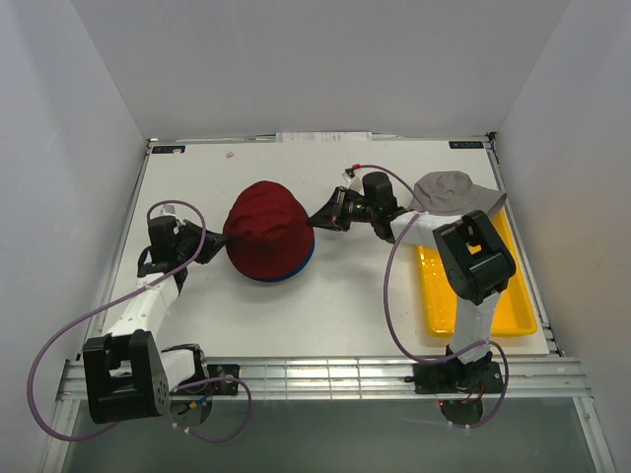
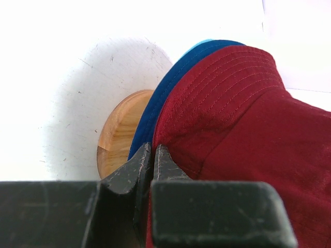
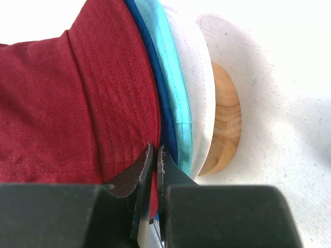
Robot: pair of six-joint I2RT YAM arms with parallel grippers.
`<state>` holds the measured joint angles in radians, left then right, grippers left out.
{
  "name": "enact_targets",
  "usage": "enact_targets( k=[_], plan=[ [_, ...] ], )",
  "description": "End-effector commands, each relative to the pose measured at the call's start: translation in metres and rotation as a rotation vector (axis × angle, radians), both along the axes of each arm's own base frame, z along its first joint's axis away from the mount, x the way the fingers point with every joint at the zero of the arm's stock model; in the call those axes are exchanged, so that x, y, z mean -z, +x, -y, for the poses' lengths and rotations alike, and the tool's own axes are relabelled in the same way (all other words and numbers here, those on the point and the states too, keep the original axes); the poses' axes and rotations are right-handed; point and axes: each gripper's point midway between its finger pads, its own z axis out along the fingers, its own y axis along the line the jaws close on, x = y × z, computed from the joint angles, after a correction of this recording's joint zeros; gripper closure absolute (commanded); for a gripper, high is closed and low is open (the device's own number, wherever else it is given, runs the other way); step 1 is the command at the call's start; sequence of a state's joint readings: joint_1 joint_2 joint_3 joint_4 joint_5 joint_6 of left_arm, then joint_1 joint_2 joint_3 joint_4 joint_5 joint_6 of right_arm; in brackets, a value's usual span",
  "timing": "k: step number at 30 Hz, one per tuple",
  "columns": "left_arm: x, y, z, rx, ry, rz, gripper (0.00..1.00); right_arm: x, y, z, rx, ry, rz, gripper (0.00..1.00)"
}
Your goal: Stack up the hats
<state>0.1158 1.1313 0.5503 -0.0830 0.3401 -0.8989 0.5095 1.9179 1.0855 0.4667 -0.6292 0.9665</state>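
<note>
- Red hat: table centre, over blue hat, teal hat, white hat.
- Left tool, right tool: I judge both pinched shut on its brim.
- Grey hat: 2 o'clock, on tray; not yet stacked.

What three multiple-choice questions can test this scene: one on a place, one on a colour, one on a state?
1. Where does the grey hat lie?
A) on the yellow tray
B) inside the stack
C) in the air

2. Which colour tops the stack?
A) white
B) teal
C) dark red

3. How do the right gripper's jaws stand?
A) wide open
B) shut at the top hat's brim
C) unseen

Answers:
1 A: the top view shows it on the tray's far end.
2 C: the dark red hat covers the others.
3 B: its fingers meet on the brim.
</note>
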Motion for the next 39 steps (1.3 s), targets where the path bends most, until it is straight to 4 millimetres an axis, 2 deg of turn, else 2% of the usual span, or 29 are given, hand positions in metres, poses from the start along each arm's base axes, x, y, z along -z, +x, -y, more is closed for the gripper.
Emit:
enact_targets(
  k=[1, 5, 9, 15, 20, 26, 30, 35, 39],
  plan=[
    [0.075, -0.043, -0.035, -0.118, 0.160, -0.277, 1.00, 0.071, 0.010, 0.034, 0.099, -0.209, -0.107, 0.92],
    [0.070, -0.042, -0.035, -0.115, 0.161, -0.267, 1.00, 0.063, 0.017, 0.032, 0.088, -0.215, -0.080, 0.92],
    [0.049, -0.033, -0.033, -0.103, 0.156, -0.212, 1.00, 0.048, 0.021, 0.027, 0.072, -0.198, -0.047, 0.91],
    [0.022, -0.026, -0.031, -0.078, 0.152, -0.181, 0.98, 0.023, 0.031, 0.020, 0.051, -0.168, 0.007, 0.82],
    [0.009, -0.025, -0.027, -0.066, 0.142, -0.153, 0.76, 0.009, 0.036, 0.016, 0.028, -0.162, 0.036, 0.71],
    [-0.008, -0.022, -0.024, -0.048, 0.134, -0.122, 0.47, -0.004, 0.041, 0.012, 0.019, -0.157, 0.061, 0.69],
    [-0.021, -0.020, -0.022, -0.037, 0.131, -0.086, 0.37, -0.019, 0.043, 0.013, 0.021, -0.163, 0.094, 0.67],
    [-0.043, -0.016, -0.023, -0.038, 0.144, -0.041, 0.34, -0.034, 0.047, 0.016, 0.031, -0.191, 0.124, 0.65],
    [-0.069, -0.010, -0.027, -0.050, 0.162, 0.011, 0.34, -0.052, 0.043, 0.020, 0.041, -0.190, 0.153, 0.64]
  ],
)
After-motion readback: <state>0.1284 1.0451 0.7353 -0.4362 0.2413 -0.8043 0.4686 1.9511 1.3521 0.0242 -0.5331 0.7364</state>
